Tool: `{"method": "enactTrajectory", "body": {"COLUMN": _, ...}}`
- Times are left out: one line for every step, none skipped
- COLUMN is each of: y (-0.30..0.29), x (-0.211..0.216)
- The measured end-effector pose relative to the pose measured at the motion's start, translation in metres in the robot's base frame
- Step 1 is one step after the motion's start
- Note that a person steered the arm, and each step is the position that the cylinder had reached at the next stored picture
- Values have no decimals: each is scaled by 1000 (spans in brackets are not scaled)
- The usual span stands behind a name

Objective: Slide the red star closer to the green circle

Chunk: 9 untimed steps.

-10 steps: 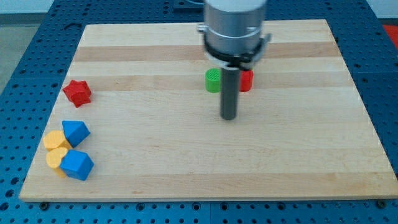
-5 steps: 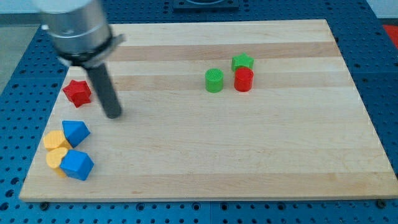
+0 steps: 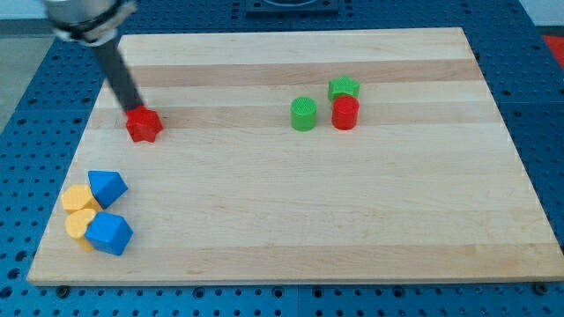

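The red star (image 3: 144, 125) lies on the wooden board at the view's left, a little above mid-height. My tip (image 3: 131, 109) touches its upper-left side, with the rod slanting up toward the view's top left. The green circle (image 3: 303, 114) stands right of the board's middle, far to the right of the star.
A green star (image 3: 344, 88) and a red cylinder (image 3: 345, 113) stand just right of the green circle. Two blue blocks (image 3: 107, 187) (image 3: 110, 233) and two yellow blocks (image 3: 76, 198) (image 3: 80, 224) cluster at the board's lower left corner.
My tip swept from the board's middle to the left, went round the red star to its upper-left side, and the star has shifted to the right by about a block's width.
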State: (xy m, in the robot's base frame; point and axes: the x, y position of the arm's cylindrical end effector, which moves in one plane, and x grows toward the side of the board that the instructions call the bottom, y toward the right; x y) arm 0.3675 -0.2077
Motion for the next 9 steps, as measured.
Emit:
{"method": "enactTrajectory", "body": {"y": 30, "x": -11}}
{"method": "enactTrajectory", "body": {"y": -35, "x": -10}}
{"method": "enactTrajectory", "body": {"y": -87, "x": 17}}
{"method": "enactTrajectory", "body": {"y": -90, "x": 48}}
{"method": "enactTrajectory", "body": {"y": -33, "x": 50}}
{"method": "enactTrajectory", "body": {"y": 45, "x": 25}}
{"method": "enactTrajectory", "body": {"y": 110, "x": -5}}
{"method": "enactTrajectory", "body": {"y": 137, "x": -15}}
{"method": "enactTrajectory", "body": {"y": 111, "x": -16}}
